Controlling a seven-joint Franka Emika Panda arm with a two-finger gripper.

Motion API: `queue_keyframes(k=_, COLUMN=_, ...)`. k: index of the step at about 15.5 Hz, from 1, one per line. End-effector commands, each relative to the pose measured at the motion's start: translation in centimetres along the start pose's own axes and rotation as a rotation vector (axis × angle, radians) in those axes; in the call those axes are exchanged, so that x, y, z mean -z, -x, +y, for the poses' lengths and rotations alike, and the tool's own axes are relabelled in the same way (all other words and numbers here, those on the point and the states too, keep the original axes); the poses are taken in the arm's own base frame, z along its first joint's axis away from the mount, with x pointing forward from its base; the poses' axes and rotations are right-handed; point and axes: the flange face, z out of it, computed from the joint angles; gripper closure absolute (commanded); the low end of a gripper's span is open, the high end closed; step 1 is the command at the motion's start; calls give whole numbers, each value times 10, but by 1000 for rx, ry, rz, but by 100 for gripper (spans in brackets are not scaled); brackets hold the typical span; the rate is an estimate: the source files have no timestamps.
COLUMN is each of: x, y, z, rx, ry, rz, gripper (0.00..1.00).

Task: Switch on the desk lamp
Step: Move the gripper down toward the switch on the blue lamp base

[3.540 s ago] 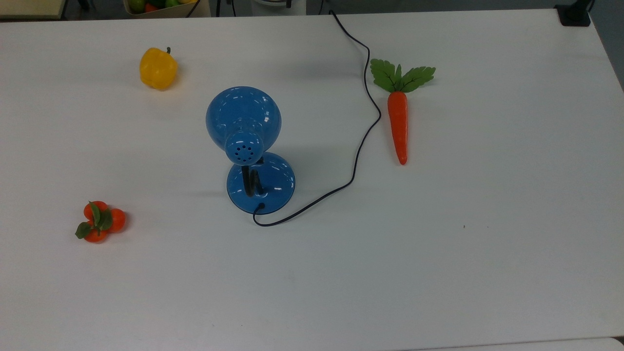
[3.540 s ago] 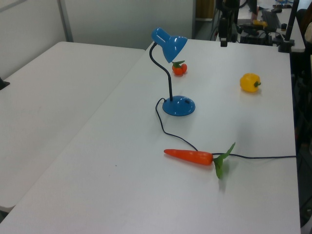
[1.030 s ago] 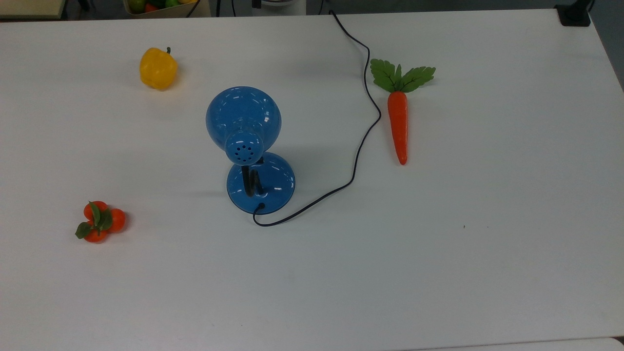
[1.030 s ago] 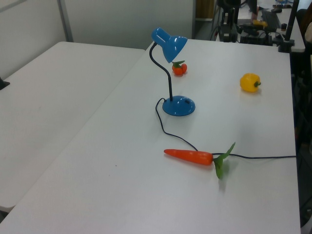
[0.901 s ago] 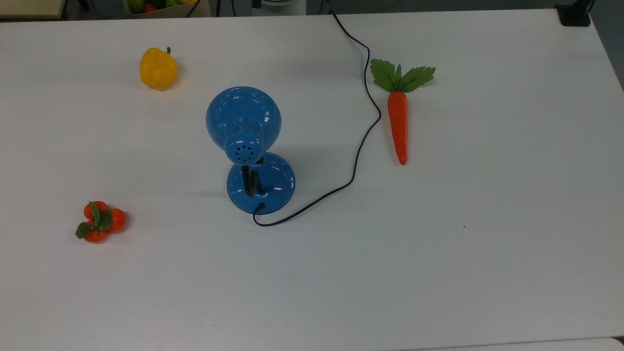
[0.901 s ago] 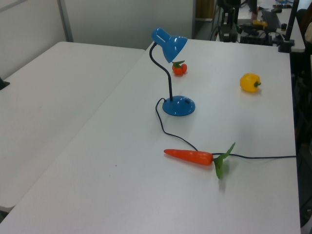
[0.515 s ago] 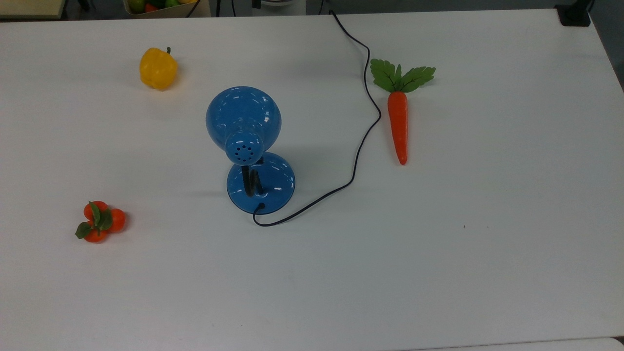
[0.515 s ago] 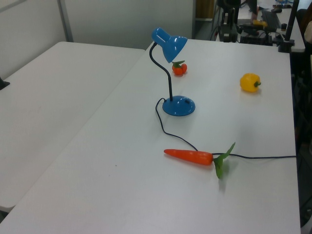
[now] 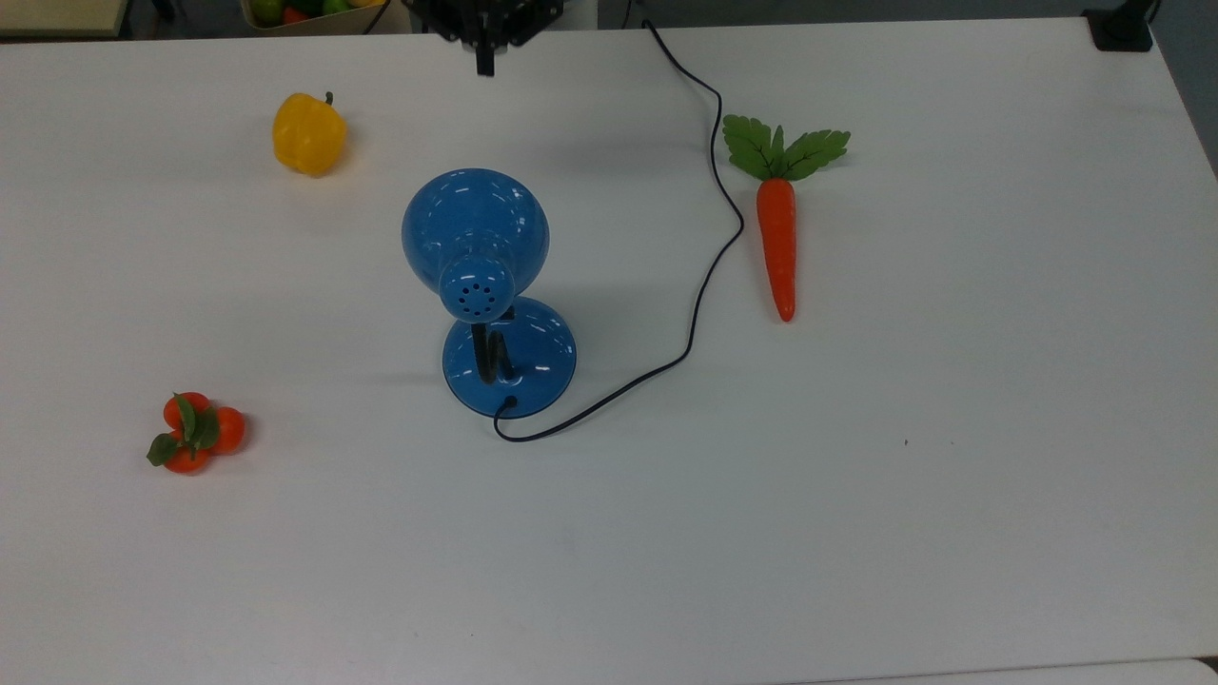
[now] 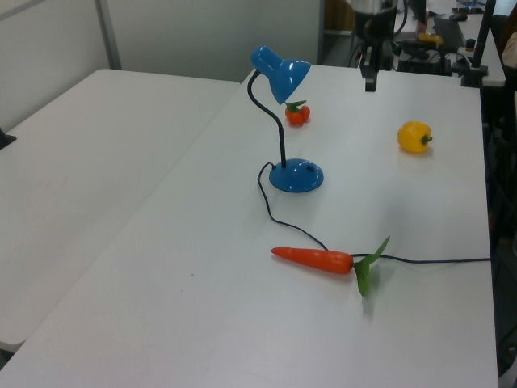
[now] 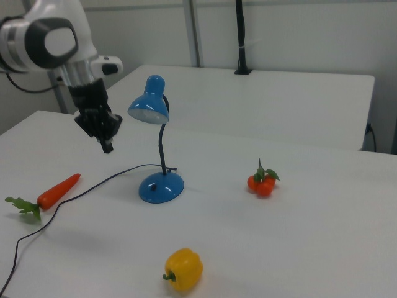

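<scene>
A white table (image 9: 856, 533) holds a few scattered things, taken here from the top view's bottom edge upward. Nearest, toward the top view's left, lies a small cluster of orange fruits with green leaves (image 9: 193, 433).

Around the middle of the table stands the lamp (image 9: 476, 238), glossy blue. Its round base (image 9: 533, 366) rests flat on the table. A black bent neck (image 11: 162, 149) rises upright from the base, so the lamp's long axis is vertical. In the top view the dome shade leans away from the base toward the top edge, with its vented cap facing the camera. The right view shows what the top view hides: the pale inside of the shade, opening downward and toward the camera. The left view shows the neck's curve in profile.

A thin black cord (image 9: 704, 276) leaves the base, loops, and runs off the table's far edge. Just beside the cord, on the top view's right, a carrot (image 9: 777, 238) lies with its green leaves pointing to the far edge. A yellow pepper (image 9: 308, 133) sits far on the top view's left.

Farthest, at the far edge, the gripper (image 9: 485, 59) hangs above the table, well apart from the lamp. Its fingers appear closed together, holding nothing. The right view shows the white arm (image 11: 49, 40) above it.
</scene>
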Motion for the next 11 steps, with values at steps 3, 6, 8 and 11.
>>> queue_keyframes(k=3, x=-73, y=4, z=-5, rx=14, ry=-18, rz=33, gripper=100)
queue_keyframes(k=6, x=-93, y=4, z=6, rx=-5, ry=-21, rz=25, gripper=100)
queue_keyframes(k=8, x=-99, y=1, z=6, rx=-5, ry=-22, rz=34, gripper=100)
queue_keyframes(k=11, x=-108, y=-4, z=7, rx=-10, ry=-25, rz=37, gripper=100)
